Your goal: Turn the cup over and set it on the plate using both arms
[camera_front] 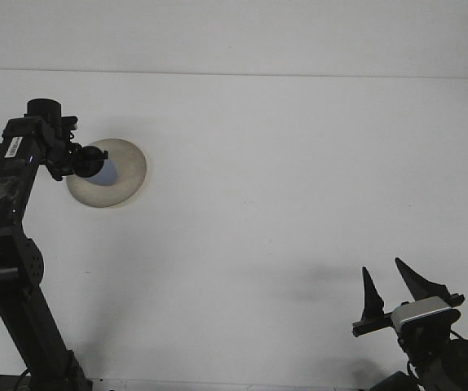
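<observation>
Pale-blue cup (107, 172), small, seen over the near-left part of the plate (128, 181); left gripper (90, 160) is closed round it at the plate's left edge. We cannot tell from the front view whether the cup's base already touches the plate or hangs just above it, nor which way its mouth points

Plate: beige, round, shallow, lying flat on the white worktop (299, 187). Its right half is bare

Right gripper (393, 292): well apart from the plate, low at the near-right corner of the worktop, pointing roughly level, its two dark fingers spread wide with nothing between them

Handling, our judgement:
- Cup looks thin-walled, probably plastic or paper, so light. It would tip easily if released off-vertical
- Walls likely smooth and slightly tapered; a squeeze too near the rim could deform it or let it slide. We would hold at mid-body, across the diameter, as the left gripper appears to
- Not fragile in the breaking sense, we think, but easy to crush; moderate grip only
- Plate is wide against the cup, so placement tolerance is generous; centre of the plate lies just right of where the cup now sits

Stage: we read this as the placing step, near the end of the task, release not yet done
</observation>
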